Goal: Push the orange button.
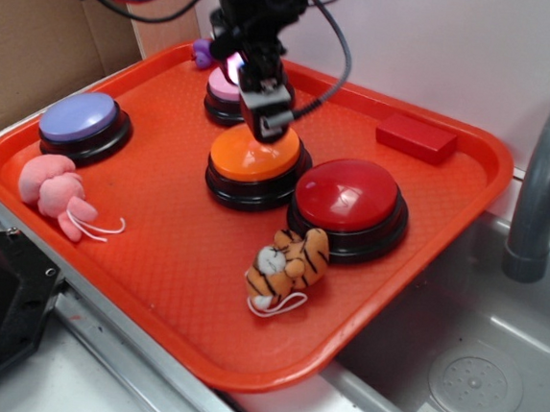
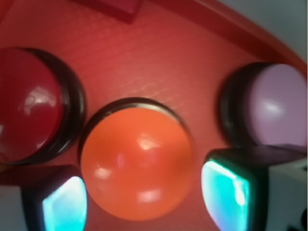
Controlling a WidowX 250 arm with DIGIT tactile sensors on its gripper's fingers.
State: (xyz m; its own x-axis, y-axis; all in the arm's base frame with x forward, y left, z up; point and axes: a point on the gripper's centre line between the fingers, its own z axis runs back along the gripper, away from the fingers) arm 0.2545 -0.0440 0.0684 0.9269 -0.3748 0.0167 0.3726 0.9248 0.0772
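Pressing Stage: Orange Button Under Claw

Item: orange button point(image 1: 254, 154), glossy domed cap on a black round base, set mid-tray on a textured orange tray point(image 1: 153, 282), between the pink button point(image 1: 223, 88) and the larger red button point(image 1: 346, 195). Claw point(image 1: 266, 118) is held directly above the cap's rear part, not yet touching it; fingers are spread apart, nothing gripped. A straight downward press is judged sufficient. Also listed: purple button point(image 1: 78, 116), tiger toy point(image 1: 289, 263).
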